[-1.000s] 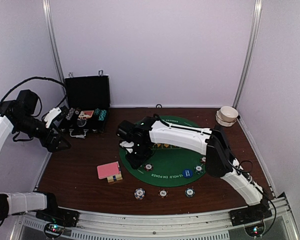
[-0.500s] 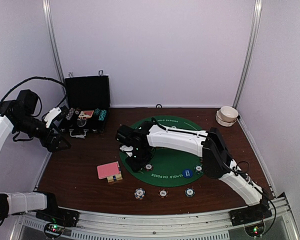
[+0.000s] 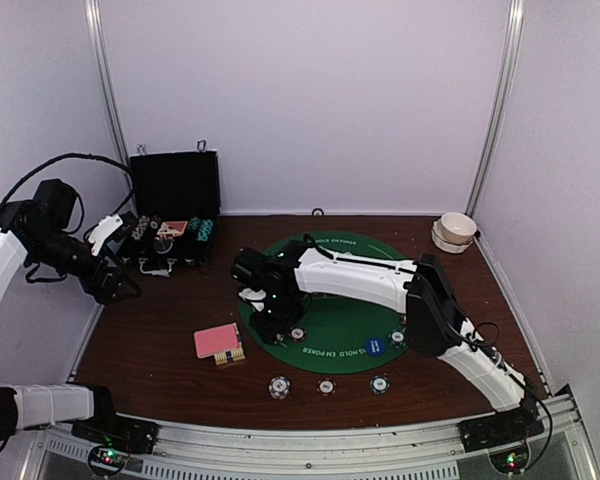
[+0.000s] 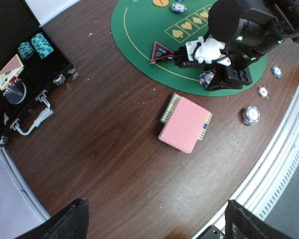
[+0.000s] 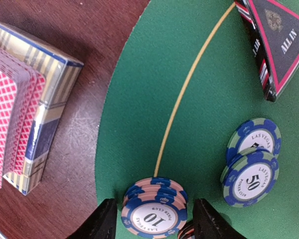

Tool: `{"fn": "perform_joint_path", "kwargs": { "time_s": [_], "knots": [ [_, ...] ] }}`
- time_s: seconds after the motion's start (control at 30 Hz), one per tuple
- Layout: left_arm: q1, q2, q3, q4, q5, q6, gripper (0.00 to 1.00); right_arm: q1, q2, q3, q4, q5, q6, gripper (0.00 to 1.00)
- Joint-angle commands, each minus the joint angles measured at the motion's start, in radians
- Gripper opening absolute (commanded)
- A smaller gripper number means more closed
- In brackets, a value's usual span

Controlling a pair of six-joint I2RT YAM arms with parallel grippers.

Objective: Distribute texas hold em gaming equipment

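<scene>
While left gripper (image 4: 155, 211) hangs wide, empty, right gripper (image 5: 154, 204) straddles blue chip stack (image 5: 152, 215); seemingly released.

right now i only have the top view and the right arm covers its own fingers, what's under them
Observer: A stack of blue-and-pink chips marked 10 sits between the fingers of the right gripper, on the green mat.
Operator: is it squeezing them
Observer: Cannot tell; the fingers flank the stack closely, contact unclear.
Operator: and the other arm
Observer: The left gripper is open, nothing between its fingers; the pink-backed cards lie just ahead of it.
</scene>
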Motion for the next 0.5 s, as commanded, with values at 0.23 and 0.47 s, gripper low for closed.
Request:
{"fn": "perform_joint_path", "kwargs": {
  "time_s": [0.23, 0.47],
  "knots": [
    [-0.005, -0.005, 0.033, 0.002, -0.002, 0.016, 0.98, 0.044, -0.223, -0.082, -0.007, 0.060, -0.010, 0.54],
    [-0.004, -0.009, 0.029, -0.001, 0.001, 0.025, 0.97, 0.160, -0.370, -0.365, 0.047, -0.011, -0.010, 0.73]
  ]
}}
